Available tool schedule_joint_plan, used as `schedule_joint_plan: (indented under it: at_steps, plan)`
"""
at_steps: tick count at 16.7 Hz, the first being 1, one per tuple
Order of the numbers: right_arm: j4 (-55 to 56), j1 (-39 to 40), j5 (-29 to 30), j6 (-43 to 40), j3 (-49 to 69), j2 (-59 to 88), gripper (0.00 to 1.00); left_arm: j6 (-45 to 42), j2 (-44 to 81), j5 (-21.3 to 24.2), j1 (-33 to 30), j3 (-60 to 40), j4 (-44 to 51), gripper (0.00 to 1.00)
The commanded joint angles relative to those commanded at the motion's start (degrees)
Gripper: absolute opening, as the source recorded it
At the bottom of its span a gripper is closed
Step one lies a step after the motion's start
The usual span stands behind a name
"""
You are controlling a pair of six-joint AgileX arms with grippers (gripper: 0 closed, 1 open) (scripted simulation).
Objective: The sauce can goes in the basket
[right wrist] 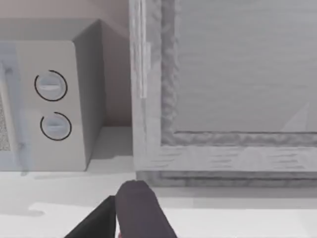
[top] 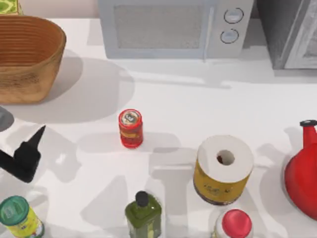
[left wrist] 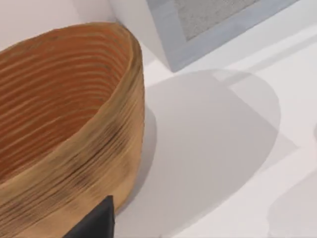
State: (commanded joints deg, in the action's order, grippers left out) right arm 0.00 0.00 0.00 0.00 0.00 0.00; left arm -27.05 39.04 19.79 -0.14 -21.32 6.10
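The sauce can, small and red with a silvery top and a yellow-marked label, stands upright near the middle of the white table. At the back left sits the basket, a big light-brown wicker bowl with ribbed walls and nothing in it; its wall looms close in the left wrist view. My left gripper hovers at the left edge of the table, in front of the basket and well to the left of the can, holding nothing that I can see. In the right wrist view, my right gripper faces a cabinet and the microwave.
A microwave and a grey cabinet line the back. A paper roll and a red kettle stand right of the can. Along the front are a green bottle, a green-lidded jar and a red-capped bottle.
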Motion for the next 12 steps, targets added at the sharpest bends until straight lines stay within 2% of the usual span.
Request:
schedule_joint_plan:
  at_steps: [7, 12]
  plan:
    - [0.0, 0.0, 0.0, 0.0, 0.0, 0.0, 1.0, -23.31, 45.01, 22.93, -3.23, -20.25, 5.85, 1.0]
    - [0.0, 0.0, 0.0, 0.0, 0.0, 0.0, 1.0, -35.73, 67.0, 34.79, -4.57, -31.7, 8.37, 1.0]
